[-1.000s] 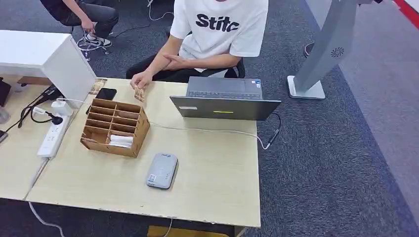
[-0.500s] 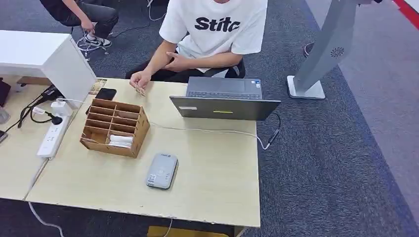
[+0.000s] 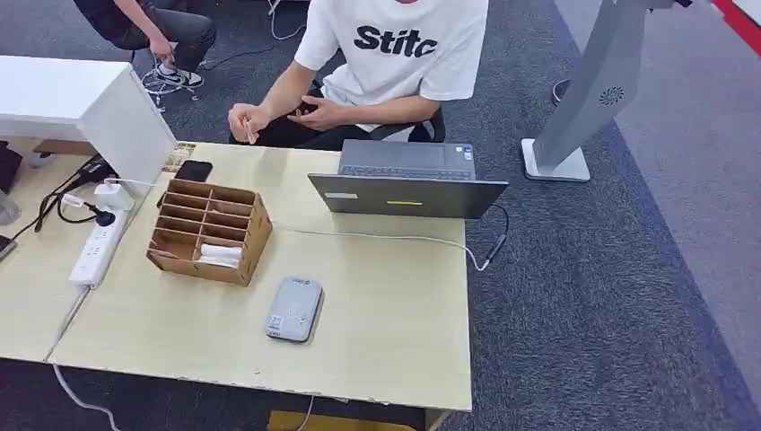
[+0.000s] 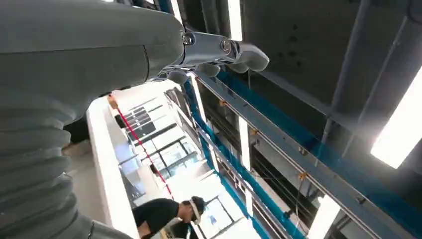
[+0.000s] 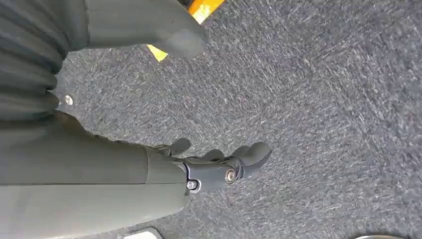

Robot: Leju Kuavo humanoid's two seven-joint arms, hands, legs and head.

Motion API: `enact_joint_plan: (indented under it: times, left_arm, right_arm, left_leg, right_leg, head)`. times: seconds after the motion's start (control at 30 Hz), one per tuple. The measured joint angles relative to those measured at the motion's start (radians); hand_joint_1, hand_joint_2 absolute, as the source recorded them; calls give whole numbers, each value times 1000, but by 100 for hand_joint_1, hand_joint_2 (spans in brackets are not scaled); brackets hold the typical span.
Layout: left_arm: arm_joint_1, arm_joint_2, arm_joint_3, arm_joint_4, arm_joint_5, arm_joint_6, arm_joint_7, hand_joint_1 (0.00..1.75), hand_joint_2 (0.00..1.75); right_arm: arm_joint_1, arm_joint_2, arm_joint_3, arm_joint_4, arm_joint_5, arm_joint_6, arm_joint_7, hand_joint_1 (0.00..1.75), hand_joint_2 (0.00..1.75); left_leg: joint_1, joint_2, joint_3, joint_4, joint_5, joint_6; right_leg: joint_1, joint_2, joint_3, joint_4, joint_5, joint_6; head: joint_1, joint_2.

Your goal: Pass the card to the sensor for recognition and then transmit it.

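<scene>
The card (image 3: pixel 249 131) is pinched in a seated person's hand (image 3: pixel 244 121), past the table's (image 3: pixel 386 305) far edge. The grey sensor (image 3: pixel 294 310) is seen lying near the front edge, beside a cardboard organizer (image 3: pixel 210 232). The left hand (image 4: pixel 219 52) is shown empty, fingers extended, against a ceiling; the right hand (image 5: pixel 219 164) likewise, over carpet.

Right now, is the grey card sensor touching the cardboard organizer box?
Apart. The head view shows a strip of bare table between the card sensor and the cardboard organizer box.
</scene>
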Motion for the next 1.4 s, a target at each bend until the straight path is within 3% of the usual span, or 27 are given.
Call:
enact_joint_plan:
  times: [0.07, 0.13, 0.2, 0.33, 0.57, 0.63, 0.7, 0.8, 0.9, 1.03, 1.2, 1.4]
  left_arm:
    - [-62, 32, -47, 26, -34, -4, 47, 0, 175]
    - [-210, 75, -122, 104, -115, -17, 133, 0, 175]
    - [-328, 109, -182, 181, -125, -40, 192, 0, 175]
    - [-415, 134, -235, 250, -125, -47, 195, 0, 175]
    - [-459, 153, -266, 297, -127, -46, 196, 0, 175]
    - [-486, 158, -283, 325, -178, -52, 243, 0, 175]
    - [-562, 166, -312, 398, -240, -102, 317, 0, 175]
    - [-735, 169, -372, 612, -336, -142, 402, 0, 175]
    - [-863, 161, -421, 818, -383, -113, 407, 0, 175]
    - [-947, 131, -457, 988, -404, -68, 383, 0, 175]
    - [-958, 75, -497, 1072, -434, -34, 371, 0, 175]
    - [-957, 46, -512, 1105, -440, -33, 372, 0, 175]
  right_arm:
    - [-5, 0, 0, 0, 12, 4, 9, 0, 175]
    - [-5, 3, 0, 1, 30, 4, 26, 0, 175]
    - [-10, 3, 0, 1, 40, 6, 34, 0, 175]
    - [-6, 6, 0, 1, 45, 11, 40, 0, 175]
    - [-6, 6, 0, 1, 46, 11, 41, 0, 175]
    - [-5, 6, 1, 1, 58, 13, 50, 0, 175]
    - [-5, 6, 6, 1, 86, 15, 69, 0, 175]
    - [-9, 6, 22, 1, 130, 18, 92, 0, 175]
    - [-8, 9, 40, 2, 163, 19, 104, 0, 175]
    - [-8, 12, 62, 6, 195, 26, 116, 0, 175]
    - [-9, 17, 84, 10, 213, 36, 133, 0, 175]
    - [-8, 22, 93, 12, 224, 37, 138, 0, 175]
  left_leg:
    - [0, 0, 0, 0, 0, 0]
    - [1, -2, -4, 2, 4, 1]
    - [0, -3, -6, 1, 5, 0]
    - [0, 4, -5, 1, 5, 0]
    - [0, 4, -6, 1, 5, 0]
    - [0, 4, -6, 2, 5, 0]
    - [0, 3, -8, 2, 6, 2]
    - [0, 2, -12, 2, 10, 0]
    - [0, 5, -12, 2, 12, -1]
    - [0, 5, -13, 2, 12, 0]
    - [0, 3, -15, 2, 12, 0]
    - [0, 5, -14, 2, 12, 0]
  right_leg:
    - [0, 0, -1, 0, 0, 0]
    - [1, -2, -3, 0, 3, 1]
    - [0, -3, -3, 0, 5, 0]
    - [0, 3, -5, 0, 7, -1]
    - [0, 4, -7, 0, 7, 0]
    - [0, 4, -8, 0, 7, 0]
    - [0, 2, -10, 0, 8, 1]
    - [0, 2, -12, 0, 12, 0]
    - [0, 5, -13, 0, 15, -1]
    - [0, 6, -14, 0, 15, 0]
    - [0, 4, -14, 0, 15, 0]
    - [0, 5, -15, 0, 15, 0]
  head:
    - [-1, 0]
    - [-1, 0]
    - [3, 0]
    - [-1, 0]
    - [-2, 0]
    - [-1, 0]
    - [-1, 0]
    - [0, 0]
    - [-1, 0]
    - [-1, 0]
    - [0, 0]
    - [0, 0]
